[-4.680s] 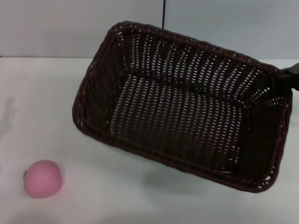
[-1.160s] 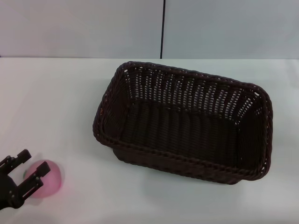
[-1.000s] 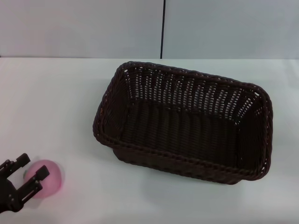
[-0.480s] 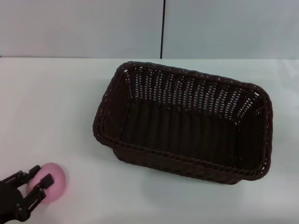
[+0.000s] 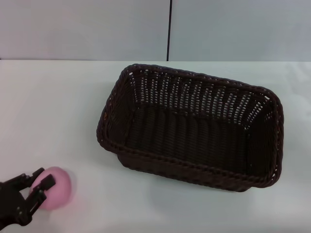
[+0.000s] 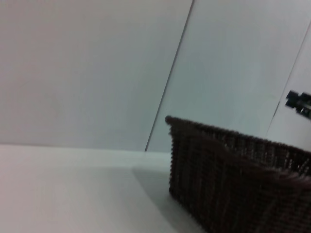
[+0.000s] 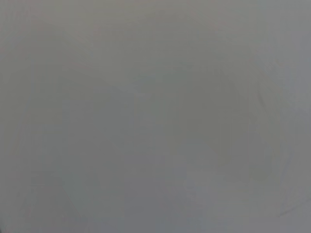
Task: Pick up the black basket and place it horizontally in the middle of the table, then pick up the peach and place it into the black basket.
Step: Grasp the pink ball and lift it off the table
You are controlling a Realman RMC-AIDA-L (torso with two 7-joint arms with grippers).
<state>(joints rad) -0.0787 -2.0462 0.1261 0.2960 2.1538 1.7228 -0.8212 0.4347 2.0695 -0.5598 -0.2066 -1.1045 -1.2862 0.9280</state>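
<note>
- Left gripper: sitting at the near-left corner of the head view, low over the table. Its dark fingers are bracketing the peach and appear to be pressing on its near side. Against the frame of half a second ago, the fingers are lying closer in on the fruit, so the jaws are probably clenching on it, though the angle is poor and full contact on both sides cannot be confirmed.
- Peach: lying on the table at near left, well apart from the basket. It is sitting slightly right of and nearer than its place a second ago, suggesting the gripper is nudging or seating it during the grasp. Not visibly lifted.
- Black basket: standing upright and empty at mid-table, long side running roughly left to right with a slight skew. Now set down on the table; nothing is holding it. The first half of the task is looking complete. The left wrist view is showing its wall from the side.
- Right gripper: appearing at the right edge of the left wrist view; its wrist camera is showing only a blank grey field.
- Stage, by judgement: peach pickup is under way; lifting and carrying rightward to the basket are remaining.
</note>
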